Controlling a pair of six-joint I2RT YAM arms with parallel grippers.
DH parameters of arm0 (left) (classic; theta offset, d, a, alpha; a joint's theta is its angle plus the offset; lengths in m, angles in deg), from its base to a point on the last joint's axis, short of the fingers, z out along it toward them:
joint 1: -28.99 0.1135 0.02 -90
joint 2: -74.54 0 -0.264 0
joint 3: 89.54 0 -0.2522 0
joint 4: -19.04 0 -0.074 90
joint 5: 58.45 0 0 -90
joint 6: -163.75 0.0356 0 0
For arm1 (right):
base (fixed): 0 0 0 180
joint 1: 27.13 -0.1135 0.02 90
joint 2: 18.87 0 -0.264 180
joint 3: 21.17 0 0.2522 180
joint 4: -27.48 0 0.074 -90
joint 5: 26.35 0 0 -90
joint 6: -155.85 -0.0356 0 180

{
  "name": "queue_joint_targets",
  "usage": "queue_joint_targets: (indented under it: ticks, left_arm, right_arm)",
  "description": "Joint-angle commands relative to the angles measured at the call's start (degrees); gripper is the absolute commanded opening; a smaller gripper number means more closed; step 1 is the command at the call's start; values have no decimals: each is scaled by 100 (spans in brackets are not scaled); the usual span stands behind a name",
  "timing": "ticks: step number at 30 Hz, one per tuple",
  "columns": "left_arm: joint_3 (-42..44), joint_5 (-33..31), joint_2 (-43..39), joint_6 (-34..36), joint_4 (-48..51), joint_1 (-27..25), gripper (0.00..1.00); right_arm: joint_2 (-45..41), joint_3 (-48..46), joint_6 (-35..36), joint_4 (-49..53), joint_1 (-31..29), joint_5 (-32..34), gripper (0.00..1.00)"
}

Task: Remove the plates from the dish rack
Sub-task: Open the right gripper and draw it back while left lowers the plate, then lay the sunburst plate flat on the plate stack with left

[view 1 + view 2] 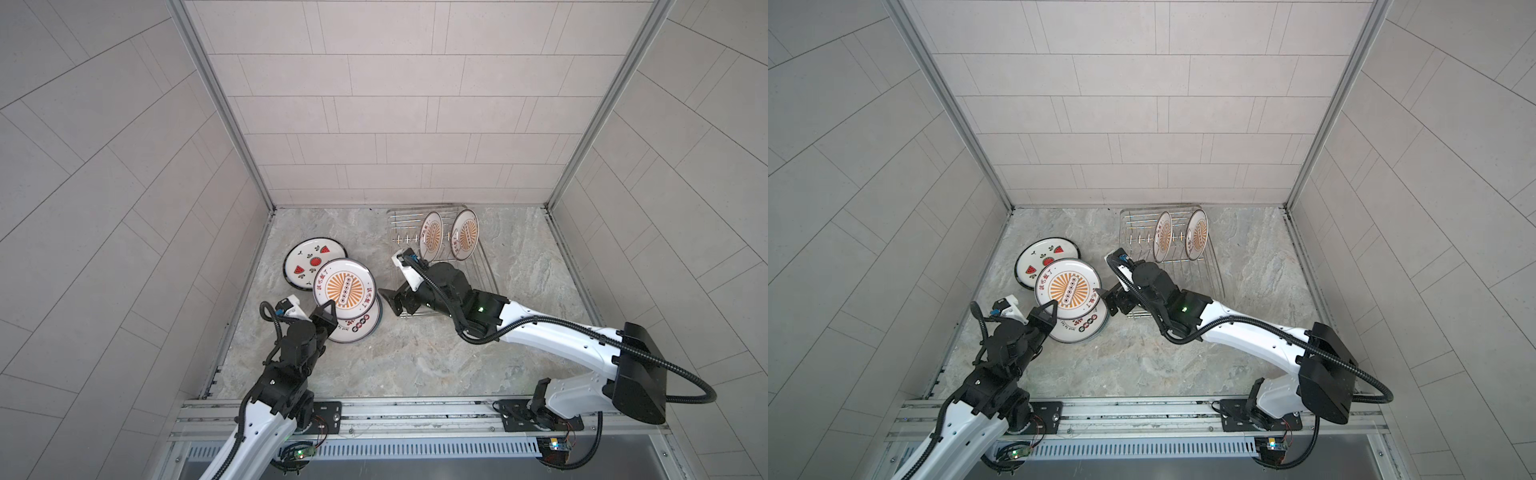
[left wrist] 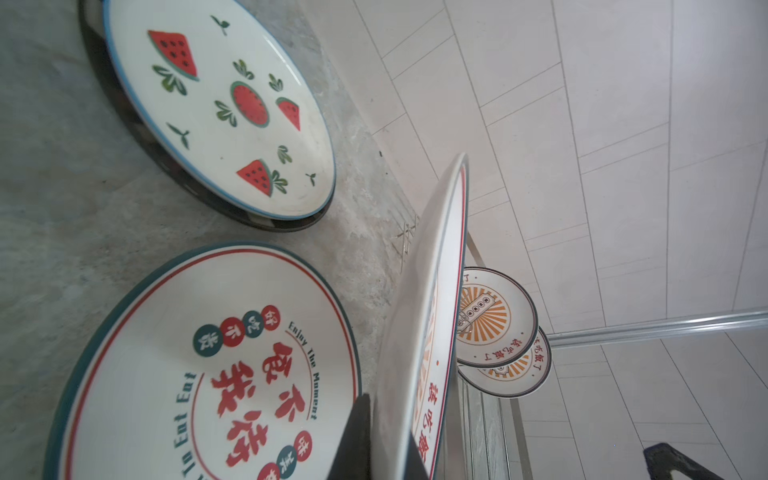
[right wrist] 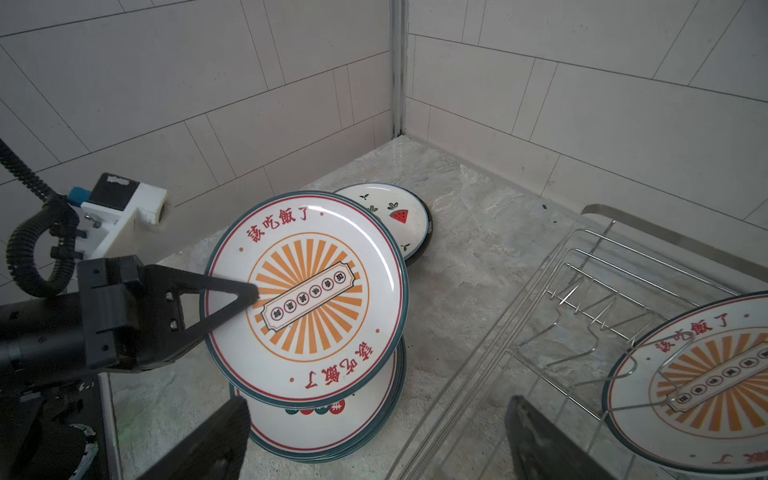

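R arm (image 1: 582,345) sits nearest you, stretched over the worktop (image 1: 415,365) to the near corner of the dish rack (image 1: 407,226). 2 sunburst plates (image 1: 430,234) (image 1: 465,233) stand upright in its prongs. A 3rd sunburst plate (image 1: 344,289) hangs tilted over the stack (image 1: 361,328), beside the watermelon plate (image 1: 309,259), its rim clamped in L fingers (image 3: 243,293). R fingers (image 3: 540,444) gape wide & empty, just beside that plate. Risks, imo: the rim-only pinch lets it pivot & clatter onto the stack, and an R finger clips it if either arm swings.
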State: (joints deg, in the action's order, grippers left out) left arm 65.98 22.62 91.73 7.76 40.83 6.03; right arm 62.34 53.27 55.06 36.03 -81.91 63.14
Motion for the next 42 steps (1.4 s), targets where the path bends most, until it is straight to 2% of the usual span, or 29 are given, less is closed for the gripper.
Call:
queue_joint_targets:
  ticks: [1, 4, 8, 14, 19, 27, 33, 37, 42]
  left_arm:
    - [-261, -264, -127, -634, 798, 37, 0]
    - [-373, -331, -72, -936, 1328, 37, 0]
    - [-349, -223, 161, -1077, 1376, 43, 1]
    - [-307, 180, 815, -1141, 882, 72, 1]
    - [-339, 277, 1265, -1239, 792, 98, 4]
    - [-174, 217, 1338, -1416, 636, 114, 29]
    - [-194, -82, 1322, -1319, 750, 115, 44]
    - [-375, -797, 1452, -950, 1023, 114, 47]
    - [-372, -723, 1768, -897, 791, 113, 46]
  right_arm:
    - [249, 283, 99, 150, -59, 268, 97]
    - [550, 538, 109, 278, -67, 437, 97]
    - [978, 933, 127, 464, -76, 481, 96]
    - [1678, 1707, 277, 1150, -147, 526, 96]
    - [2130, 2102, 260, 1442, -147, 698, 95]
    - [2244, 2102, 218, 1408, -147, 825, 96]
    - [2216, 2009, 182, 1330, -145, 886, 96]
    - [2216, 1956, 173, 1261, -138, 905, 96]
    - [2239, 1969, 217, 1295, -129, 1008, 95]
